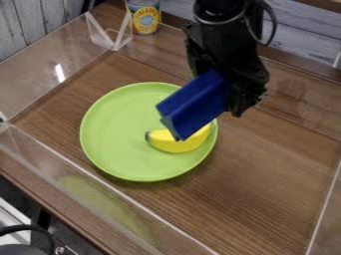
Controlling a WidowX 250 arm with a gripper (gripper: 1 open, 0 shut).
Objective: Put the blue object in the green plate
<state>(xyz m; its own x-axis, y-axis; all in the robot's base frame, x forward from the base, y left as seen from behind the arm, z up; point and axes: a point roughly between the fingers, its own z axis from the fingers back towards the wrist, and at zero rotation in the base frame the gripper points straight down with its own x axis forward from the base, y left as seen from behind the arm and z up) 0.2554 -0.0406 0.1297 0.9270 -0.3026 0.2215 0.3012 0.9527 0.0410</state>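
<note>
One deep-blue rectangular block (194, 105) hung tilted beneath the dark robot hand (229, 80), pinched at its upper end. It was over the right part of the round lime-green plate (120, 134), partly covering the curved yellow banana (178, 140) that lay on the plate. Whether block and banana touched could not be told. The plate rested on the brown wooden bench (266, 169), and a yellow-labelled can (144, 17) stood near the far edge.

Yellow banana (170, 142): lying beneath blue block, partly hidden | can (144, 17): standing upright at far edge, top cut off | wooden tabletop (246, 179): brown, spread under everything | clear panel (100, 194): running along near left side | black cable (27, 230): curving at lower left corner
</note>
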